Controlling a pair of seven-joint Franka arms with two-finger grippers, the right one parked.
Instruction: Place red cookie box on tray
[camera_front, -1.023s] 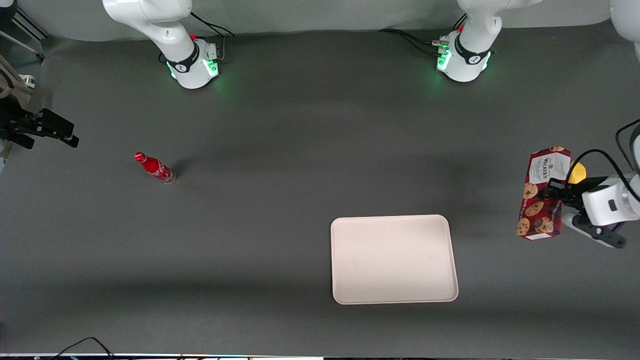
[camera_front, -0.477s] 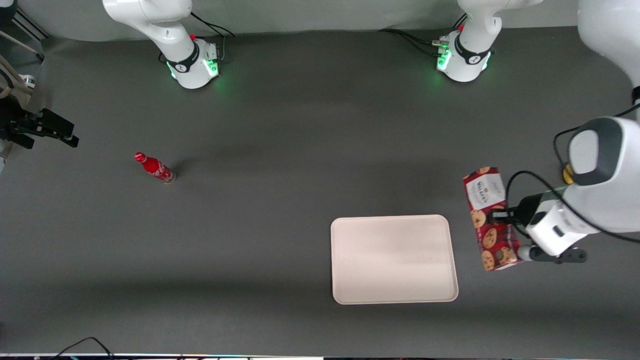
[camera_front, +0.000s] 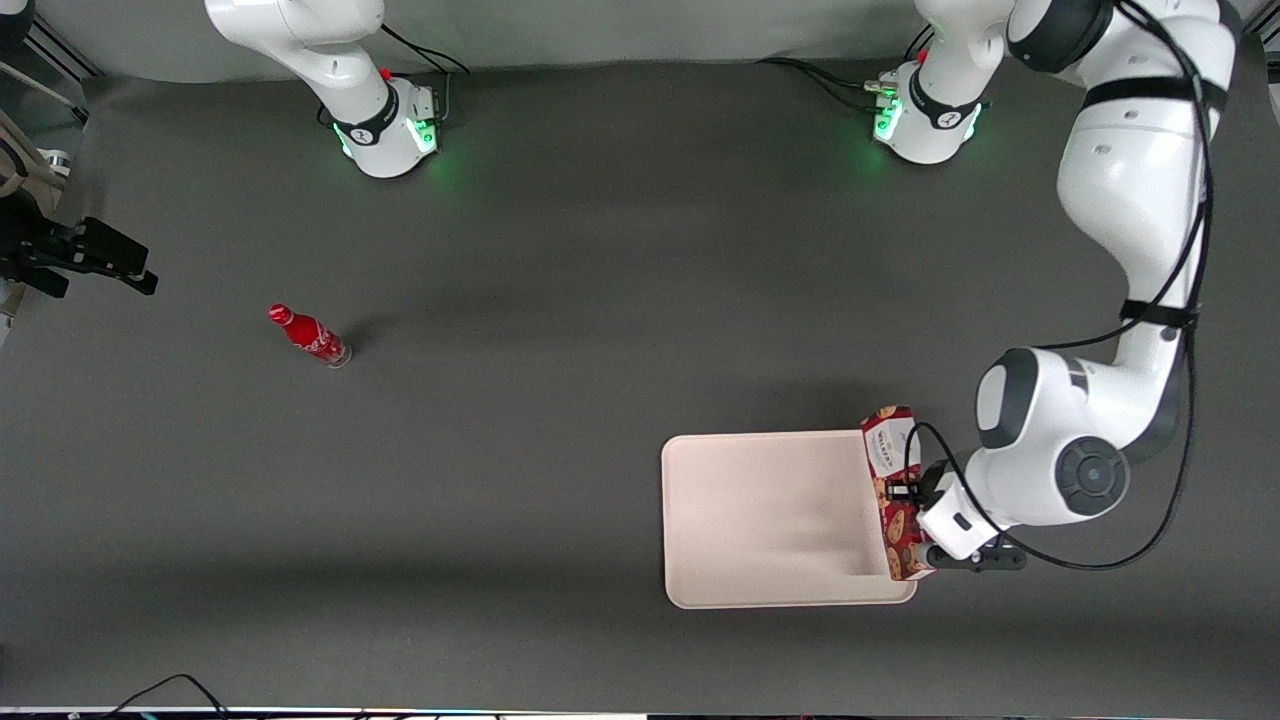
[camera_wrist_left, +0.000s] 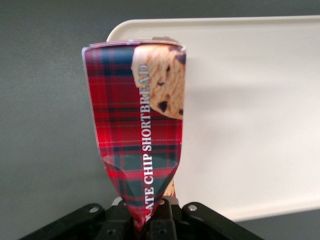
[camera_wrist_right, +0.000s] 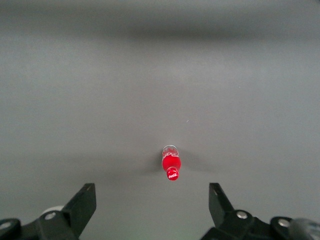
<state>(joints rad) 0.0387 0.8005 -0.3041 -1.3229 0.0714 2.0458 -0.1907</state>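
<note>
The red cookie box (camera_front: 893, 490), dark-red tartan printed with cookies and a white label at one end, is held in the air over the edge of the cream tray (camera_front: 770, 520) that lies toward the working arm's end. My left gripper (camera_front: 908, 492) is shut on the box at mid-length. In the left wrist view the box (camera_wrist_left: 140, 130) stands out from the fingers (camera_wrist_left: 150, 220), its card pinched in where they grip, with the tray (camera_wrist_left: 250, 115) under and beside it.
A small red bottle (camera_front: 308, 335) stands on the dark grey table toward the parked arm's end; it also shows in the right wrist view (camera_wrist_right: 171, 163). Both arm bases (camera_front: 920, 110) stand along the table edge farthest from the camera.
My left gripper has carried the cookie box from the table's working-arm end toward the tray and nearer the camera, until it hangs over the tray's edge. The bottle and tray have not moved.
</note>
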